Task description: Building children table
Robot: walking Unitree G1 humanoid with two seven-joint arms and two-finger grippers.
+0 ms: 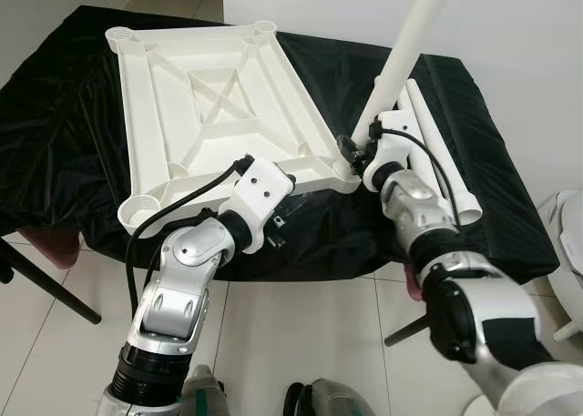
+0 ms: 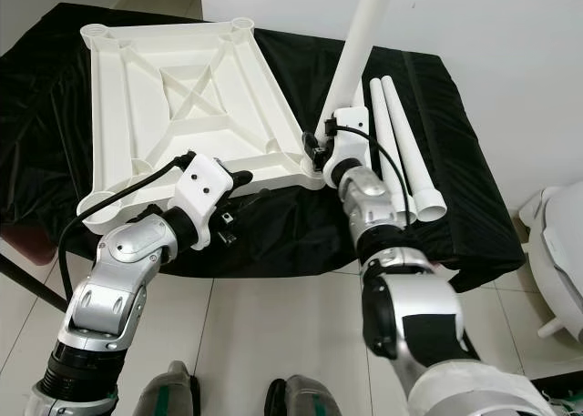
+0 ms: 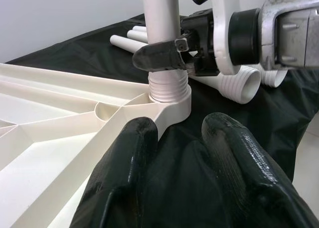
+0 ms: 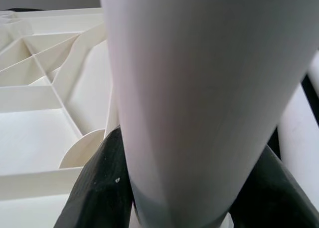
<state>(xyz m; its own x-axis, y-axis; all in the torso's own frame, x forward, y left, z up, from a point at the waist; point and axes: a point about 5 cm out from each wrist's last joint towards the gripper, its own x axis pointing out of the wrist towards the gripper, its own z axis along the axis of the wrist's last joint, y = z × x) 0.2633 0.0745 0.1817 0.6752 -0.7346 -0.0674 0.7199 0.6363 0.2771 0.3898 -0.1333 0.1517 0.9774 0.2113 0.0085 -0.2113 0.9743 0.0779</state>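
A white ribbed plastic tabletop [image 1: 214, 106] lay upside down on a black cloth-covered table [image 1: 82, 161]. At its five-o'clock corner socket [image 3: 169, 96], a white tapered plastic leg [image 1: 401, 56] was clenched upright by the right gripper [image 3: 162, 56]. The left gripper [image 3: 197, 173] was held released at the near edge. Spare white legs [image 1: 446, 161] lay at three o'clock.
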